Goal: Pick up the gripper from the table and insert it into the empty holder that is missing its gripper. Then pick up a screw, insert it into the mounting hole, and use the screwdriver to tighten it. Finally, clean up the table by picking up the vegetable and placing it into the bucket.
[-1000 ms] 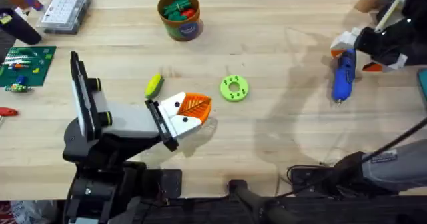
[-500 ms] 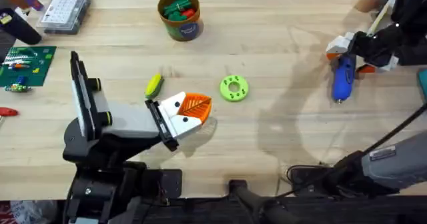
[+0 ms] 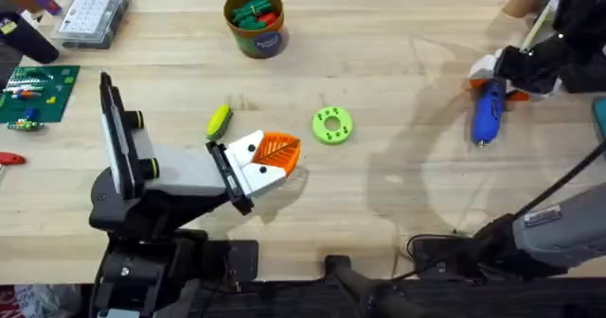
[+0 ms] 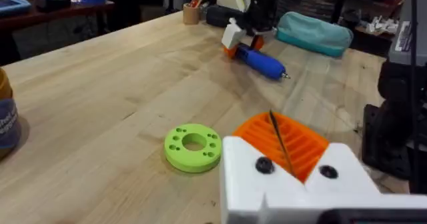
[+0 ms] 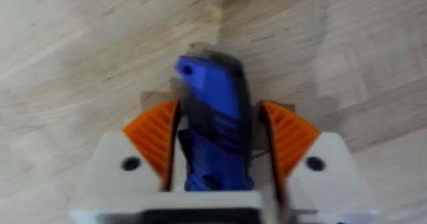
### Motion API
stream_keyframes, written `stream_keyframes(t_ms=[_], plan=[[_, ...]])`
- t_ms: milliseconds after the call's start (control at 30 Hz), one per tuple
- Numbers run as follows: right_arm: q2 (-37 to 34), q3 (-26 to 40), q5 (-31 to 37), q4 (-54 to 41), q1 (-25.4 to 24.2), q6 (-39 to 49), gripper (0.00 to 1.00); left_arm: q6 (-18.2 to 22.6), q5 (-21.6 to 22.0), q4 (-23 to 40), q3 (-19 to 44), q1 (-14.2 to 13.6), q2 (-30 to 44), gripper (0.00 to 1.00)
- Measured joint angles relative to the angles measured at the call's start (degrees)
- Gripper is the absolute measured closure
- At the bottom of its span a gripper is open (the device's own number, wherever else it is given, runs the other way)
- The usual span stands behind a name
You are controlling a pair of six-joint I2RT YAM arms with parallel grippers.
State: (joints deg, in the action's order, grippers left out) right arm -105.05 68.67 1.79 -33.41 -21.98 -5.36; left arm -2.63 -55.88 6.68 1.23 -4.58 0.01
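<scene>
The blue screwdriver (image 3: 487,114) lies at the table's right, bit toward me. My right gripper (image 3: 500,79) is closing on its rear end, with an orange pad (image 5: 155,139) at each side of the blue body (image 5: 217,127). At the left arm's tip the white holder (image 3: 254,167) carries the orange ribbed gripper (image 3: 277,150), seen close in the left wrist view (image 4: 283,141); my left gripper (image 4: 280,141) is shut and holds nothing. The yellow-green vegetable (image 3: 219,121) lies just beyond it. The orange-brown bucket (image 3: 256,21) stands at the back. A screw is out of view.
A lime-green ring (image 3: 331,125) lies right of the holder. A clear compartment box (image 3: 90,15), a green circuit board (image 3: 36,91) and a red-handled tool (image 3: 8,157) line the left edge. A teal pouch (image 4: 313,31) lies right of the screwdriver.
The right gripper's fingers have drawn in around the screwdriver's rear end. The screwdriver and the left arm have not moved.
</scene>
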Motion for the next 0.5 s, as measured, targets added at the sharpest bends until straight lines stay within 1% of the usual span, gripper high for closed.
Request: stream_keyframes(t_ms=[67,100,233,267,300,500], plan=[[-0.1,0.1,0.2,0.2,0.6,0.2,0.484,0.0,0.0,0.0,0.0,0.0,0.0,0.984],[-0.1,0.2,0.4,0.2,0.9,0.4,0.556,0.0,0.0,0.0,0.0,0.0,0.0,0.984],[-0.3,0.2,0.4,1.0,2.7,2.1,0.949,0.0,0.0,0.0,0.0,0.0,0.0,0.984],[-0.3,0.3,0.3,1.3,3.1,2.1,0.977,0.0,0.0,0.0,0.0,0.0,0.0,0.984],[-0.4,0.3,0.2,1.3,3.4,2.1,0.984,0.0,0.0,0.0,0.0,0.0,0.0,0.984],[-0.4,0.3,0.3,1.2,3.8,2.4,0.981,0.0,0.0,0.0,0.0,0.0,0.0,0.984]])
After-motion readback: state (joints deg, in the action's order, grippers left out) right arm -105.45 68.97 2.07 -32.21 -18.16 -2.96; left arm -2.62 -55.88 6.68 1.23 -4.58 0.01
